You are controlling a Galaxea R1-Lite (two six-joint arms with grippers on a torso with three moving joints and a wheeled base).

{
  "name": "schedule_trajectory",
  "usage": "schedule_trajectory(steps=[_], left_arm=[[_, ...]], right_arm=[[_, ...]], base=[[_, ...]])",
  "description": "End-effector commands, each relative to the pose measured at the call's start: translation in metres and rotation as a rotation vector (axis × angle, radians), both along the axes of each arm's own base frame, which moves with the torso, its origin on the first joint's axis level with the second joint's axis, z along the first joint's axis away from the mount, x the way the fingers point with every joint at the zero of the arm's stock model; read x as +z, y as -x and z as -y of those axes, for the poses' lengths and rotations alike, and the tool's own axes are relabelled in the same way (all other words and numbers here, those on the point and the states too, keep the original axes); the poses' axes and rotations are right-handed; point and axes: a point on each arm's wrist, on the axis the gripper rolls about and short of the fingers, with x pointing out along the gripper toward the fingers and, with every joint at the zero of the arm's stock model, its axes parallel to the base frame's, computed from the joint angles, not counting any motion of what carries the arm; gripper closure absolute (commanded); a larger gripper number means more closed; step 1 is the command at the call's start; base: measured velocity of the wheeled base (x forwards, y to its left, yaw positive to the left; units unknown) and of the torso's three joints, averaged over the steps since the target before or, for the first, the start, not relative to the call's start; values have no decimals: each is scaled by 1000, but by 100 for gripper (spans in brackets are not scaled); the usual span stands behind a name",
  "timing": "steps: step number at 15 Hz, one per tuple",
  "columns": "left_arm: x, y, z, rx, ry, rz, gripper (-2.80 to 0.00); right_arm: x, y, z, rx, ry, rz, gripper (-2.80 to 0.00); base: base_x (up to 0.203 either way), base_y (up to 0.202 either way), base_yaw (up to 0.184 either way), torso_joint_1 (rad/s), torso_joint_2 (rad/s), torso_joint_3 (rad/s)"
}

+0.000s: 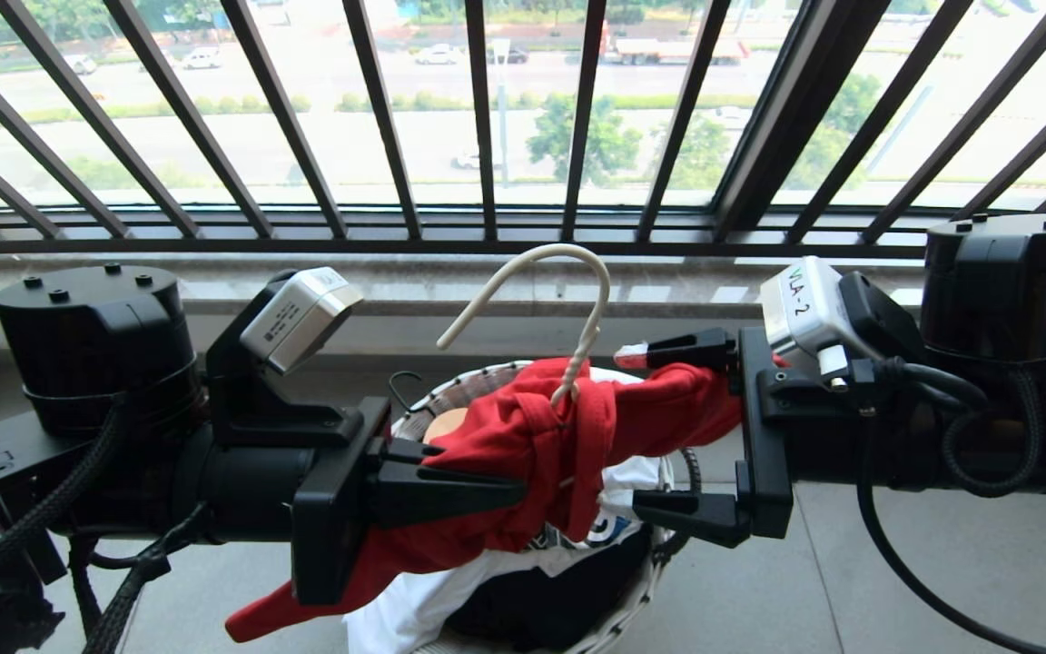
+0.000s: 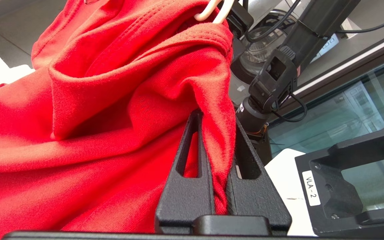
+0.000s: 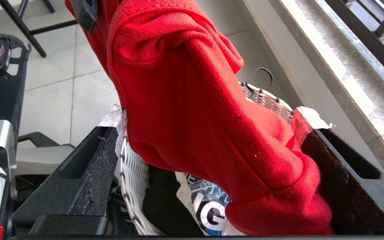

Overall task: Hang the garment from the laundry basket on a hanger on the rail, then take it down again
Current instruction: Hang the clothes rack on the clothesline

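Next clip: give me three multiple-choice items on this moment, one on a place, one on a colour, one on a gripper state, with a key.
1. Where is the bright red T-shirt?
A. Held above the round white woven basket
B. Flat on the floor
C. On an overhead rail

2. What colour is the thin wire hanger poking out of the shirt?
A. Black
B. Cream-white
C. Blue

3. How is the right gripper?
A. Shut on the hanger
B. Out of view
C. Open, with red cloth between its jaws

Key: 1 A, the left gripper pinches the shirt above the basket; 2 B, the pale hook shows in the head view; 3 C, its jaws stand wide apart.
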Motion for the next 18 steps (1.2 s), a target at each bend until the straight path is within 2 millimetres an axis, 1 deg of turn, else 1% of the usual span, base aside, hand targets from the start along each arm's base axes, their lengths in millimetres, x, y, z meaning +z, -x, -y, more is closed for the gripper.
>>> schedule_trajectory(steps=[1,4,5,6,9,13,18], left_arm=[[0,1,1,-11,3,2,0],[2,3,1,-13,8,9,0],[3,3,1,-9,11,14,0],[3,3,1,-8,12,16,0],[3,3,1,-2,13,24,0],[5,1,1,49,22,42,0],[5,1,1,50,23,45,0]], right_arm=[[-1,1,-2,11,2,1,-280],[-3,2,-2,16,8,-2,-280],[-4,2,-3,21,12,2,-36],[-5,3,-2,21,16,1,0],[-7,6,-5,39,21,-7,0],[-9,8,-8,53,25,-11,0],[-9,9,-9,57,25,-10,0]], base=[[0,0,0,0,0,0],[0,0,0,0,0,0],[0,0,0,0,0,0],[0,0,0,0,0,0],[0,0,0,0,0,0],[0,0,0,0,0,0],[0,0,0,0,0,0]])
